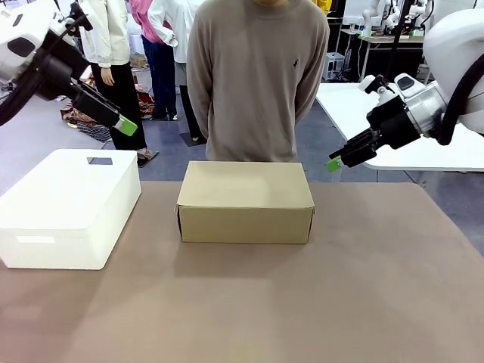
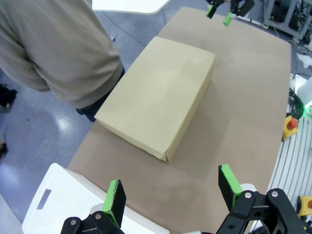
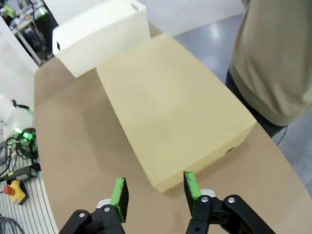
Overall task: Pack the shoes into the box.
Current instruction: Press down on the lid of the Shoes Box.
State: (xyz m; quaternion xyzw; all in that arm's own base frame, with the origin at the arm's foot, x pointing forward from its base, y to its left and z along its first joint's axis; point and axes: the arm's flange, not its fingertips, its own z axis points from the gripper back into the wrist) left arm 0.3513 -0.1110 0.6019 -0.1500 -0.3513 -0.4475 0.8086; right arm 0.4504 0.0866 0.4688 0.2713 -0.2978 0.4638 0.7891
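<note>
The box (image 1: 246, 200) is tan cardboard with its lid down flat, standing in the middle of the table near the far edge. It also shows in the left wrist view (image 2: 161, 92) and the right wrist view (image 3: 170, 102). No shoes are in view on the table. My left gripper (image 1: 127, 125) hangs high at the far left, above the white box, open and empty (image 2: 170, 187). My right gripper (image 1: 333, 162) is raised to the right of the box, off its far right corner. Its fingers stand apart with nothing between them (image 3: 155, 187).
A larger white box (image 1: 68, 204) with rounded corners stands at the table's left. A person (image 1: 257, 76) in a beige sweater stands right behind the tan box at the far edge. Bare brown table (image 1: 378, 287) lies in front and to the right.
</note>
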